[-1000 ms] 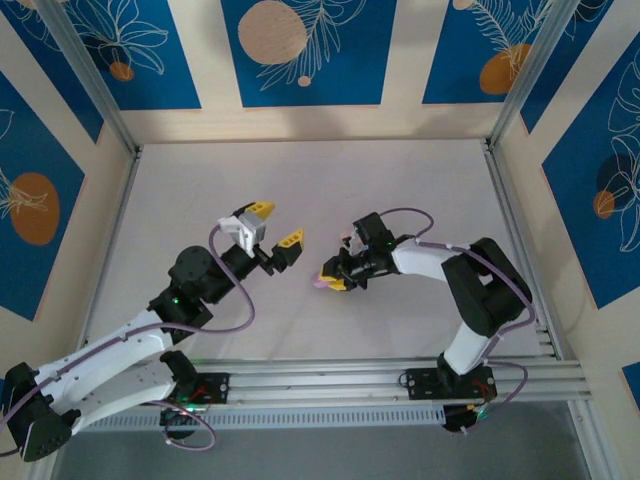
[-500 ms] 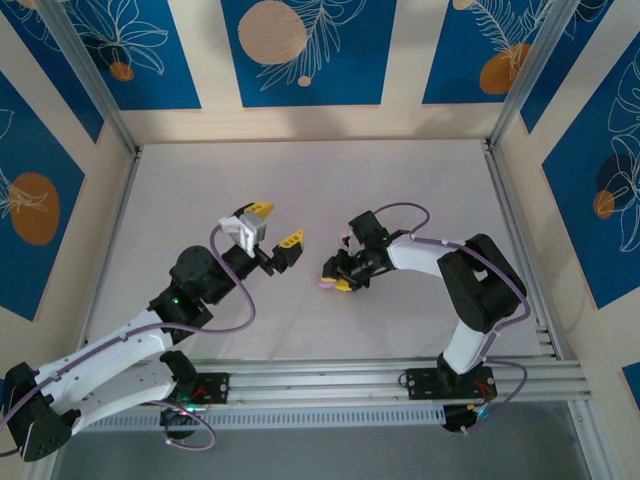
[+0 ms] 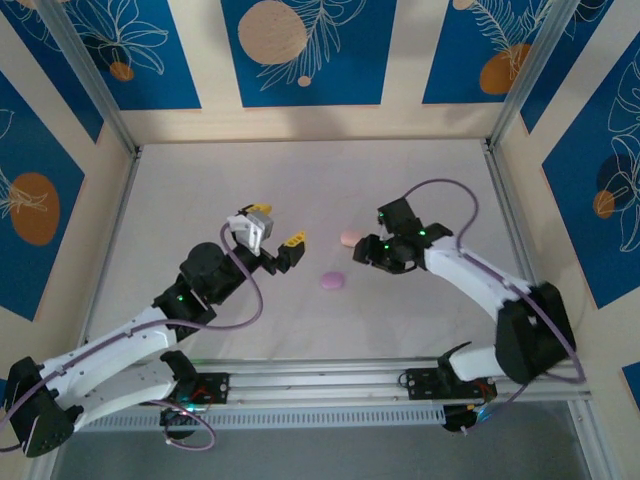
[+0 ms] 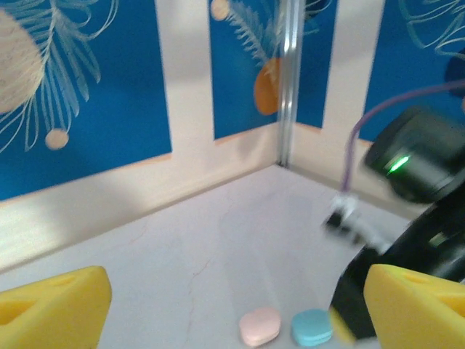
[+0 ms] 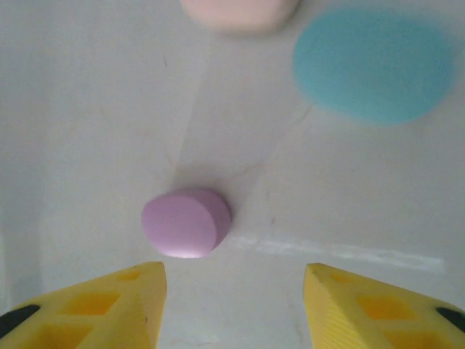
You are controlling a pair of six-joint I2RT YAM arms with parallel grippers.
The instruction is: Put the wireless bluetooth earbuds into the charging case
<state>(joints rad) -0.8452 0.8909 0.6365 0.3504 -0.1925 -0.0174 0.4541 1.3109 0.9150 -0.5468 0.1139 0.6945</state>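
Observation:
Three shut pastel charging cases lie mid-table: a purple one (image 3: 332, 281) (image 5: 185, 222), a pink one (image 3: 350, 239) (image 4: 260, 326) (image 5: 240, 11) and a light blue one (image 4: 312, 327) (image 5: 374, 65). The earbuds are out of view. My right gripper (image 3: 366, 251) (image 5: 234, 280) is open just right of the purple case, which lies ahead of its left finger, and nothing is between its yellow fingers. My left gripper (image 3: 278, 226) (image 4: 236, 291) is open and empty, left of the cases and facing them.
The right arm's dark wrist (image 4: 418, 156) stands close behind the blue case in the left wrist view. A wall with a metal post (image 4: 289, 80) bounds the table's far side. Bare tabletop (image 3: 300, 180) stretches behind the cases.
My right gripper has opened, let go of the purple case and drawn back to the right; the case now lies free. The left gripper opened wider and shifted slightly.

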